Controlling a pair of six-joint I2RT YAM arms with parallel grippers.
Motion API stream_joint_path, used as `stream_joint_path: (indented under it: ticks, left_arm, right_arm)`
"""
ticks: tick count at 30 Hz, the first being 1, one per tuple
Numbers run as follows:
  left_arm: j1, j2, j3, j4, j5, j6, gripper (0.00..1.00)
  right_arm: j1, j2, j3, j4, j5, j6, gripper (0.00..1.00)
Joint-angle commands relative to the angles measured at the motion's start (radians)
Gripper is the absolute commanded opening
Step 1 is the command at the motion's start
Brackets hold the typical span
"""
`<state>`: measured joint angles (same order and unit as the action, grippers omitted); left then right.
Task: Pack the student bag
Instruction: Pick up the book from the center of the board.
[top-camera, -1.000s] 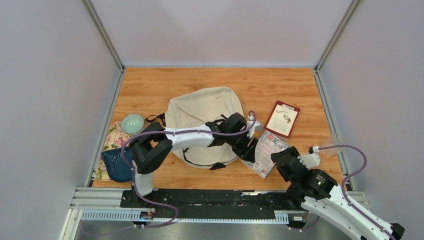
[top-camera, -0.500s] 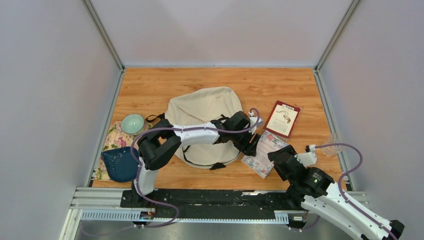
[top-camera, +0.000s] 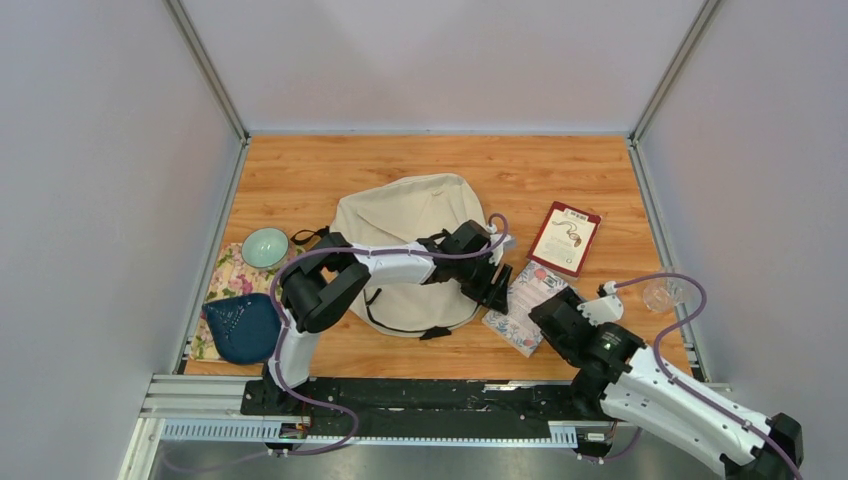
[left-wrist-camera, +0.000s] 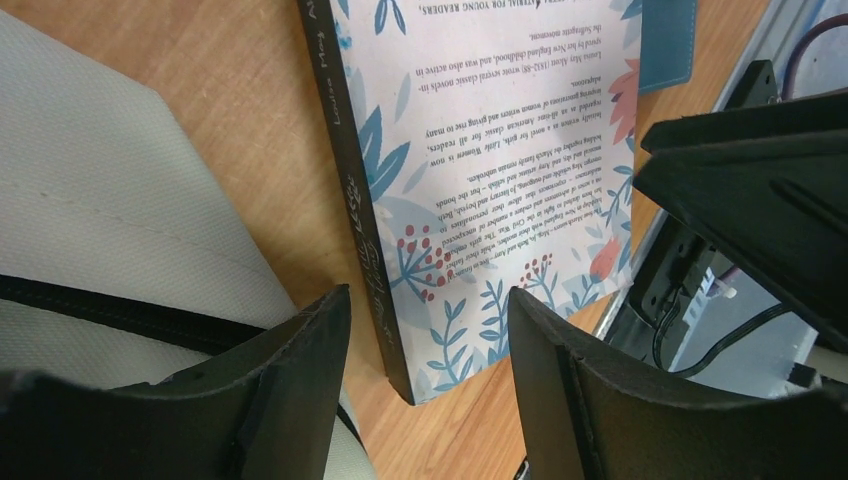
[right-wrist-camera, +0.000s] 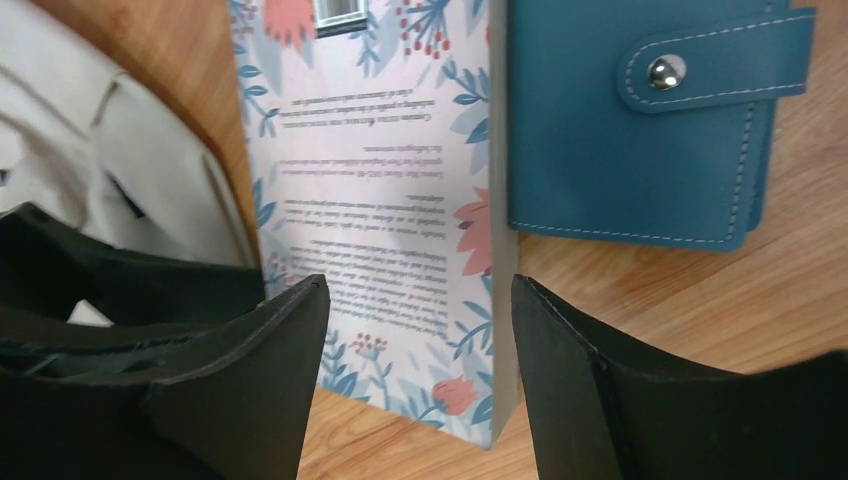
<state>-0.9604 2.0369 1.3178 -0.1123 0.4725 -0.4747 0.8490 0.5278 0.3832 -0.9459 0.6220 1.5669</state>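
1. The student bag (top-camera: 400, 225), a cream fabric backpack with black straps, lies flat at the middle of the wooden counter (top-camera: 330, 165).
2. The left arm reaches across the near right part of the bag. The left tool (top-camera: 499, 288) sits just past the bag's right edge, over the left side of a floral-covered paperback (top-camera: 522, 318).
3. In the left wrist view, the left tool's fingers (left-wrist-camera: 290, 380) stand apart and clamp nothing. The corner of the paperback's spine shows in the gap, lying on the counter below. A strip of bare wood separates the spine from the bag fabric.
4. The right tool (top-camera: 547, 310) is positioned over the near right side of the same paperback. Its fingers (right-wrist-camera: 590, 390) are likewise spread, with nothing between them but the cover beneath.
5. A blue wallet (right-wrist-camera: 630, 130) with a snap tab lies just beside the paperback's long edge, on the side away from the bag. Whether the two touch cannot be told.
6. A dark red booklet (top-camera: 565, 238) lies beyond the paperback, apart from the bag.
7. A clear glass (top-camera: 660, 295) stands near the counter's right edge.
8. At the left edge, a mint bowl (top-camera: 265, 246) and a dark blue pouch (top-camera: 240, 328) rest on a floral cloth (top-camera: 226, 278).
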Motion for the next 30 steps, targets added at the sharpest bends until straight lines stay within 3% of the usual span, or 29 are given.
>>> stream_joint_path:
  ticks: [1, 6, 12, 16, 30]
  left_arm:
    - [0.002, -0.01, -0.032, 0.045, 0.055, -0.036, 0.67]
    - [0.005, -0.017, -0.043, 0.051, 0.061, -0.044, 0.66]
    - [0.006, -0.012, -0.042, 0.074, 0.1, -0.062, 0.65]
    - [0.006, -0.011, -0.038, 0.082, 0.123, -0.07, 0.64]
    - [0.006, -0.007, -0.037, 0.085, 0.163, -0.076, 0.57]
  right_arm:
    - [-0.018, 0.098, 0.034, 0.067, 0.051, -0.045, 0.7]
    - [-0.036, 0.135, -0.003, 0.127, 0.001, -0.047, 0.7]
    - [-0.142, 0.035, -0.154, 0.315, -0.16, -0.077, 0.65]
    - [-0.172, -0.008, -0.179, 0.332, -0.192, -0.091, 0.63]
    - [-0.172, -0.058, -0.049, 0.314, -0.186, -0.226, 0.29]
